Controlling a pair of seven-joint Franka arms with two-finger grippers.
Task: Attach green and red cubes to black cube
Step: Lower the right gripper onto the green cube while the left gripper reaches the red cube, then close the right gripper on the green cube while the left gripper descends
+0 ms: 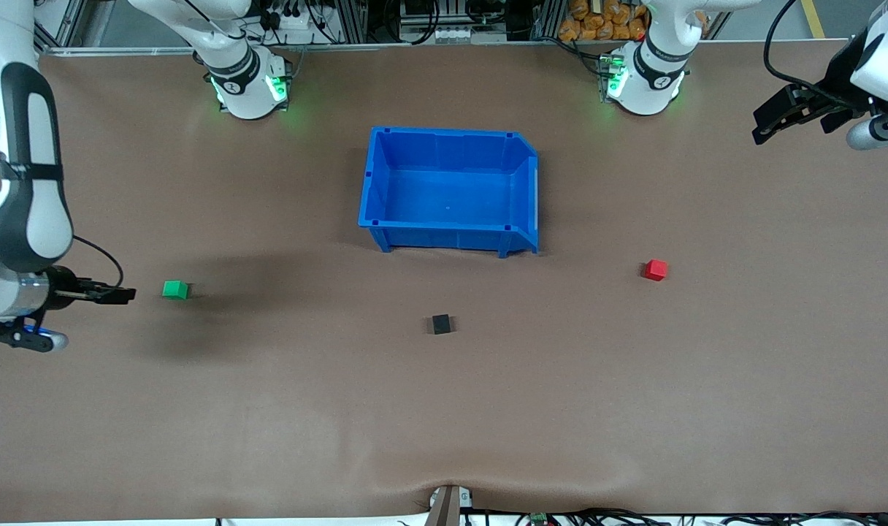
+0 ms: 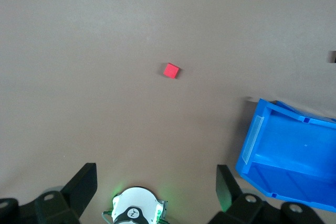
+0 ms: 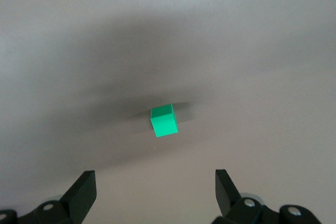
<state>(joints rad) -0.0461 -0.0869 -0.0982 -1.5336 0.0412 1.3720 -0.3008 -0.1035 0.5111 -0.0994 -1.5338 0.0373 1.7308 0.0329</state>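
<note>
The right gripper (image 3: 152, 190) hangs spread wide over the table, just beside the green cube (image 1: 174, 289). The left gripper (image 2: 156, 186), also spread, is up over the left arm's end, well apart from the red cube (image 1: 655, 269). The black cube (image 1: 441, 324) lies between the 2 cubes, near the blue bin (image 1: 449, 191).
</note>
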